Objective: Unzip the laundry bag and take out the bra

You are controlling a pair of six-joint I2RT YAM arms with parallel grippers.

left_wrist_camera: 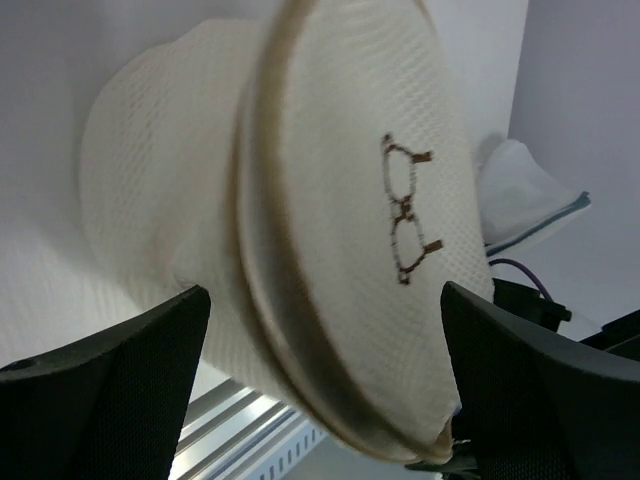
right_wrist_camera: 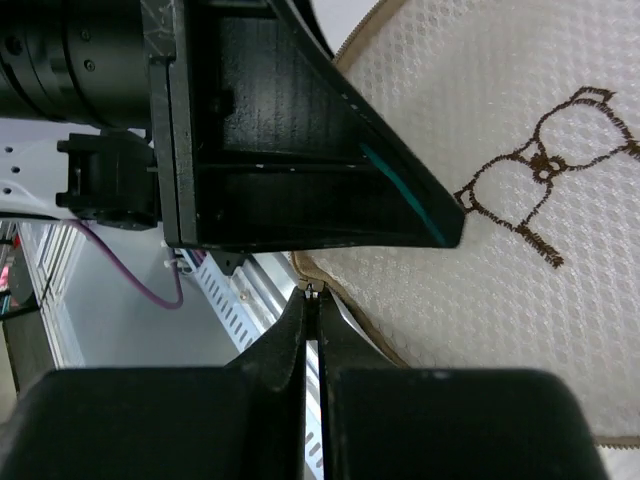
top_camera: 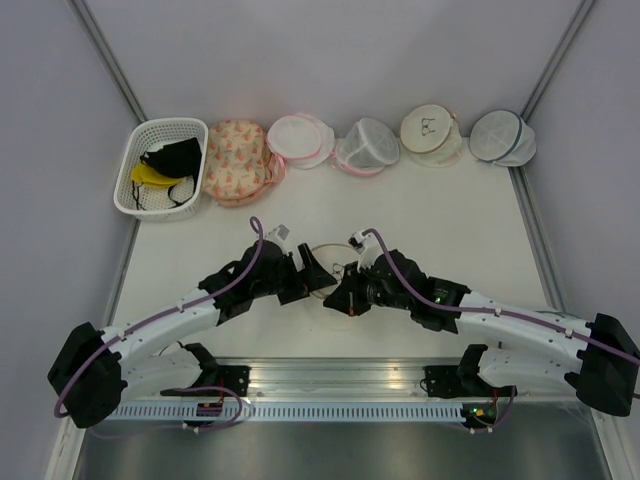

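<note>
The laundry bag (top_camera: 326, 259), cream mesh with tan zip trim and a glasses mark (left_wrist_camera: 405, 210), stands on edge between both grippers at the table's middle front. My left gripper (top_camera: 311, 270) straddles the bag (left_wrist_camera: 340, 250), one finger on the dome side and one on the flat face, and is about to close on it. In the right wrist view, that finger (right_wrist_camera: 300, 150) is in front of the flat face of the bag (right_wrist_camera: 520, 300). My right gripper (right_wrist_camera: 313, 300) is shut on the small metal zip pull (right_wrist_camera: 315, 291) at the trim's edge. Any bra in the bag is hidden.
Along the back stand a white basket (top_camera: 131, 150) with a black and a yellow bra, a floral pouch (top_camera: 235, 160), two pink-trimmed pouches (top_camera: 300, 140), another cream pouch with a glasses mark (top_camera: 430, 130) and a blue-trimmed one (top_camera: 502, 137). A metal rail (top_camera: 330, 375) runs along the near edge.
</note>
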